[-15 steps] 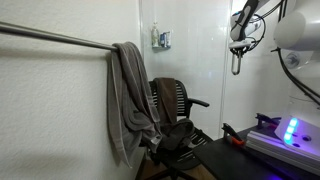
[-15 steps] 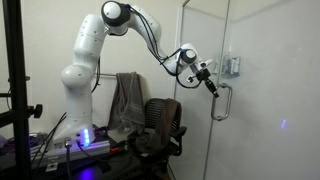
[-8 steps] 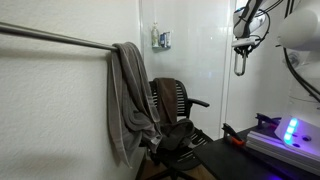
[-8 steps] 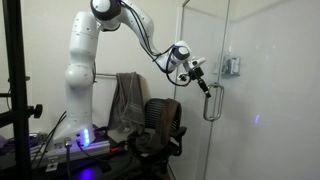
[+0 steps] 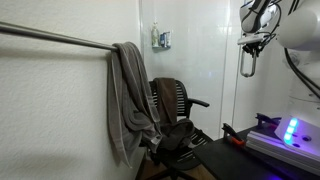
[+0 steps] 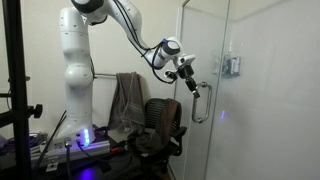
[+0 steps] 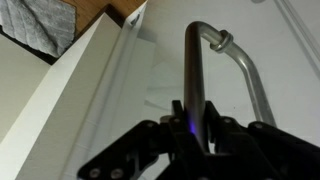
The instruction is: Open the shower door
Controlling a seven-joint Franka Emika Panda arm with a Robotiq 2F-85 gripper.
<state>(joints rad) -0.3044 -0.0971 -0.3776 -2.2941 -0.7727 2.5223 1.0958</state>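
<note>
The shower door (image 6: 215, 150) is a tall clear glass panel, swung partly outward into the room. Its silver loop handle (image 6: 200, 104) hangs near the free edge and also shows in an exterior view (image 5: 247, 64) and in the wrist view (image 7: 192, 70). My gripper (image 6: 190, 82) is shut on the top part of the handle bar, with the fingers on either side of it in the wrist view (image 7: 196, 128). The arm reaches in from the left in an exterior view.
A black office chair (image 6: 160, 122) with a dark brown towel (image 6: 125, 98) stands below the arm. A towel rail (image 5: 60, 38) crosses the white wall. A small holder (image 5: 161, 40) hangs on the shower wall. The robot base (image 6: 80, 140) sits on a cluttered table.
My gripper has pulled the handle toward the robot, and the door has swung further open. The arm has folded back.
</note>
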